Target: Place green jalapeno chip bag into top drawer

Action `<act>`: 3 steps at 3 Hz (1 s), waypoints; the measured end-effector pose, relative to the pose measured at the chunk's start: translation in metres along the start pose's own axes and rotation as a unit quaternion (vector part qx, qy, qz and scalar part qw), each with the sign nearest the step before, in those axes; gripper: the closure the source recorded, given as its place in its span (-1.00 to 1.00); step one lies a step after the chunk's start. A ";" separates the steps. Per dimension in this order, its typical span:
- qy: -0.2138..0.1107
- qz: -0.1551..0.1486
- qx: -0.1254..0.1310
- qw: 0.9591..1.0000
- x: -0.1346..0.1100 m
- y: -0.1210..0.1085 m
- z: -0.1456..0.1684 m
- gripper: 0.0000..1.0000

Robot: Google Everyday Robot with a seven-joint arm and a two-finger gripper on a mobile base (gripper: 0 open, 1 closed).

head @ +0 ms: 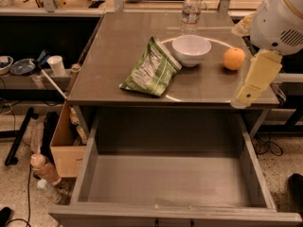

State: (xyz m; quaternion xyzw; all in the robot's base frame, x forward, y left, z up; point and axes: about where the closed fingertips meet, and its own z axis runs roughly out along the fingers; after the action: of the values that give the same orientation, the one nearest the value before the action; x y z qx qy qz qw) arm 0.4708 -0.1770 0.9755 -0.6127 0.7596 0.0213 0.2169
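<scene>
The green jalapeno chip bag [151, 69] lies flat on the grey table top [113, 56], left of a white bowl. The top drawer [170, 181] stands pulled out below the table's front edge, its bare grey bottom showing. Of my arm I see a white round joint [279, 18] and a cream gripper finger at the right edge, hanging over the table's front right corner, well right of the bag. My gripper itself is in view.
A white bowl [191, 49], an orange [234, 58] and a water bottle [191, 8] stand on the table behind and right of the bag. A brown cardboard box [66, 145] and bottles [42, 169] sit on the floor at the left.
</scene>
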 end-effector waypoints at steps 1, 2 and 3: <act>-0.011 -0.011 -0.009 1.000 -0.022 -0.007 0.020 -1.00; -0.013 -0.035 -0.035 0.999 -0.060 -0.010 0.050 -1.00; -0.013 -0.035 -0.035 0.999 -0.060 -0.010 0.050 -1.00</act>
State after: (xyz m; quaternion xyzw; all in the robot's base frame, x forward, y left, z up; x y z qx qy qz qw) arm 0.5047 -0.1095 0.9536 -0.6455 0.7340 0.0481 0.2057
